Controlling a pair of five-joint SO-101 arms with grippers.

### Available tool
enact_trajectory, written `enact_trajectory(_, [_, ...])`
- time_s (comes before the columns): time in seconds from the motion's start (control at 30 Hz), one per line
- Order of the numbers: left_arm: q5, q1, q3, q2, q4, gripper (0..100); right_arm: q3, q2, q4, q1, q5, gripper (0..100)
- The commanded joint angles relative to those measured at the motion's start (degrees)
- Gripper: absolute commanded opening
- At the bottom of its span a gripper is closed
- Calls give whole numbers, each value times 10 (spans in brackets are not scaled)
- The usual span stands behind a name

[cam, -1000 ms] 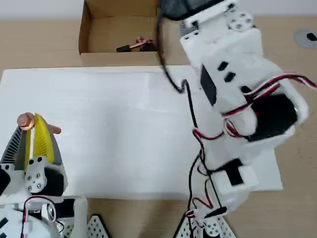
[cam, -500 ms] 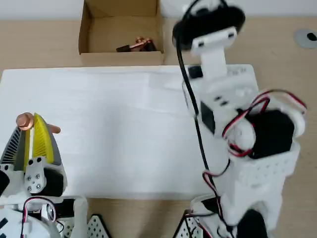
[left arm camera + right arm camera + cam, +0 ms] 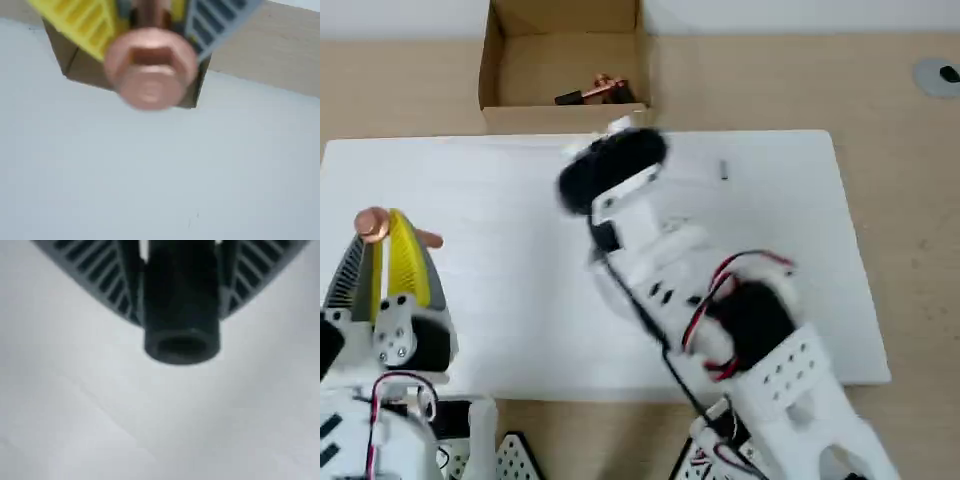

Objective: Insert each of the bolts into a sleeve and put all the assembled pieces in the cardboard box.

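My left hand (image 3: 382,242) grips a copper bolt (image 3: 150,67); my right hand (image 3: 180,265) clamps a black sleeve (image 3: 181,320) above the white sheet (image 3: 520,300).

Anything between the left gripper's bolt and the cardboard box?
No, bare. In the high view, just white sheet and wooden table lie between the bolt in the left gripper and the cardboard box.

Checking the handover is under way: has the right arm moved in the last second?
Yes. The right arm swung from beside the cardboard box out over the white sheet in front of it.
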Motion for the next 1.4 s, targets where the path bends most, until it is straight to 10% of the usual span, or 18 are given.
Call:
enact_trajectory(0.0, [-7,-7,3,0,-22,5,85,-38,-164,-38,9,10])
enact_trajectory(0.5, [-4,-4,103,0,-160,5,466,-138,-707,-82,141,10])
enact_trajectory(1.37, [-56,128,66,0,-149,4,542,-212,-821,-173,57,10])
